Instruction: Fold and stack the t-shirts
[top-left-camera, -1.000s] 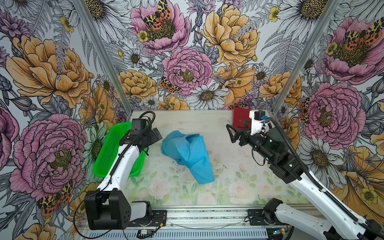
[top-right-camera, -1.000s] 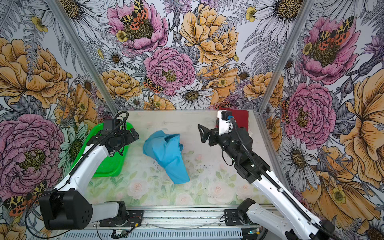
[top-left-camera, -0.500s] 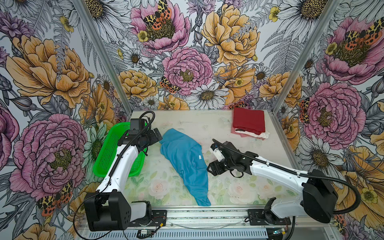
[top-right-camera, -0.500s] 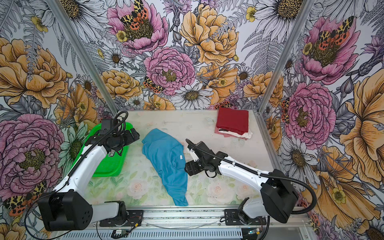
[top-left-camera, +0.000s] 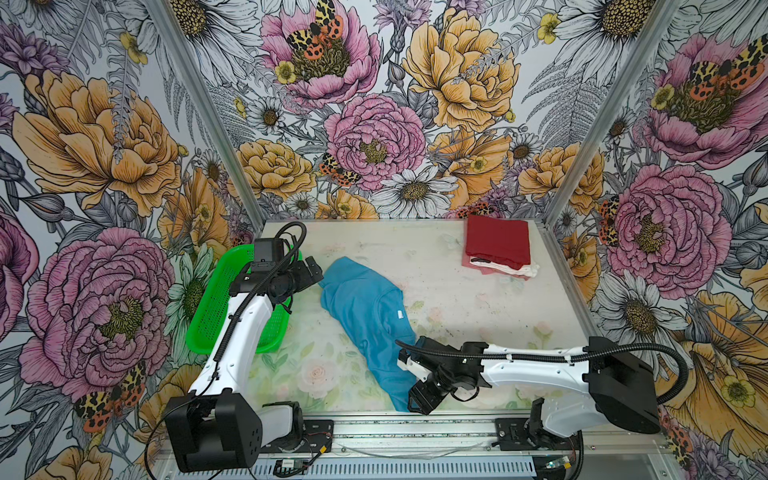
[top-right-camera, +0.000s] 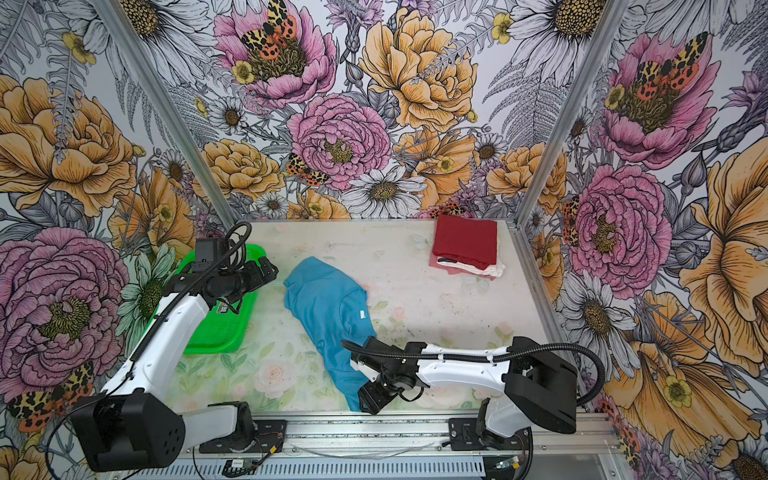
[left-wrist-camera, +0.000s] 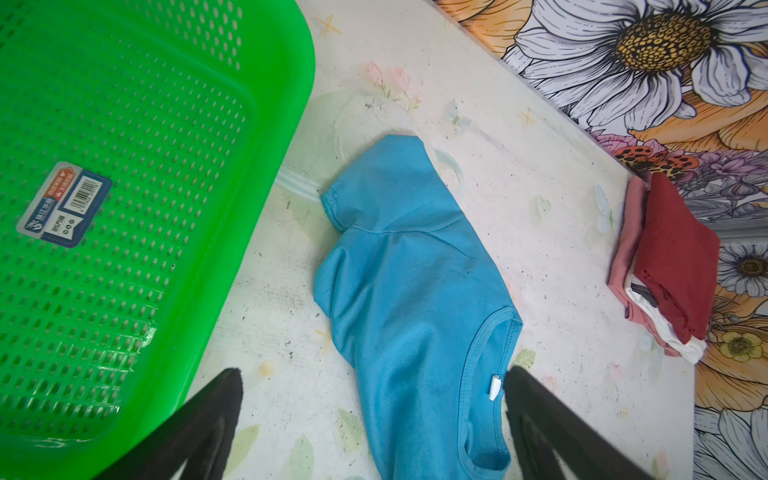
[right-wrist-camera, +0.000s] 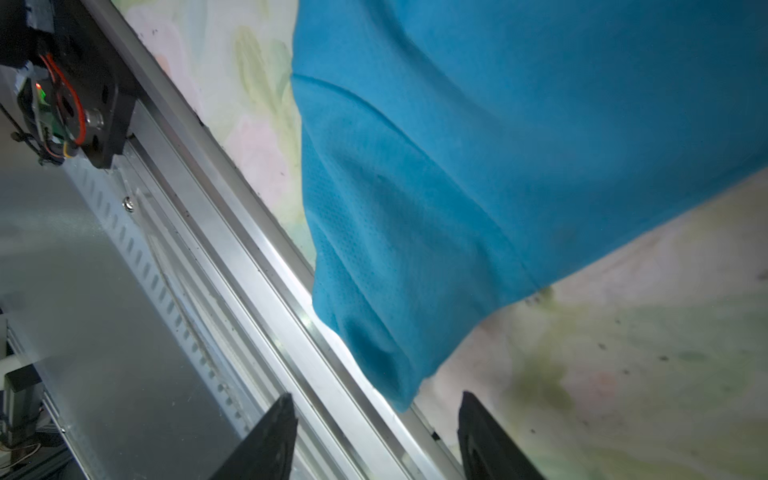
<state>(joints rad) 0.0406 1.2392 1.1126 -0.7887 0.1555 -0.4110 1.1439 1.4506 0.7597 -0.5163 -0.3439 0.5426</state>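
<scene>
Now the table (top-left-camera: 457, 299) holds the blue shirt (top-left-camera: 365, 316), sprawled, its sleeve end at the front edge just ahead of my right pincer (right-wrist-camera: 374, 403), jaws apart and empty. I'd slide in deeper, catching both layers, before closing; my left pincer (left-wrist-camera: 372, 374) gapes too.

A bright green mesh basket (left-wrist-camera: 286, 104) bearing a barcode label (left-wrist-camera: 62, 203) fills the left of the frame. Beside it, at centre, a crumpled sky-blue t-shirt (left-wrist-camera: 407, 291) lies on a pale floral table (left-wrist-camera: 536, 257). A stack of folded t-shirts (left-wrist-camera: 677, 257), dark red on top, sits at the right edge. The left gripper (left-wrist-camera: 372, 370) shows two black fingers (left-wrist-camera: 208, 415) spread wide along the bottom.
</scene>
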